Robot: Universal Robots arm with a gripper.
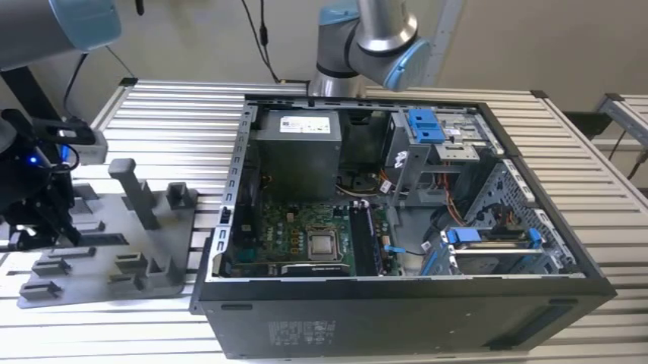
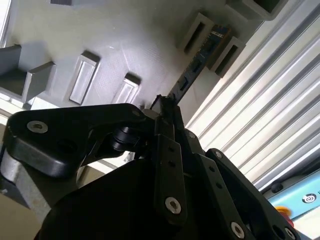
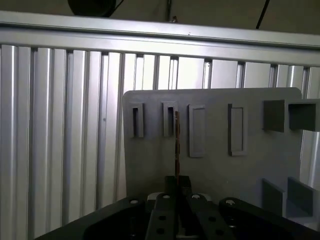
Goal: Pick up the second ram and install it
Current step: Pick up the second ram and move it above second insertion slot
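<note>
The second ram [image 2: 197,62] is a thin dark stick seen edge-on, with a bluish label at its far end. In the first wrist view the second ram [image 3: 176,145] runs straight out from my fingers over the grey tray [image 3: 215,170]. My gripper [image 2: 164,107] is shut on the stick's near end, and the gripper [image 3: 177,182] shows the same hold in the first wrist view. The far end lies beside two slotted blocks [image 2: 227,52] of the tray; I cannot tell whether it touches them. In the exterior view the gripper [image 1: 42,227] hangs over the tray [image 1: 177,250] at the far left.
An open computer case [image 1: 405,318] lies in the middle of the slatted metal table [image 1: 182,114], with its motherboard [image 1: 303,235] exposed. A tall grey post rises from the tray. A second arm's base [image 1: 365,45] stands behind the case.
</note>
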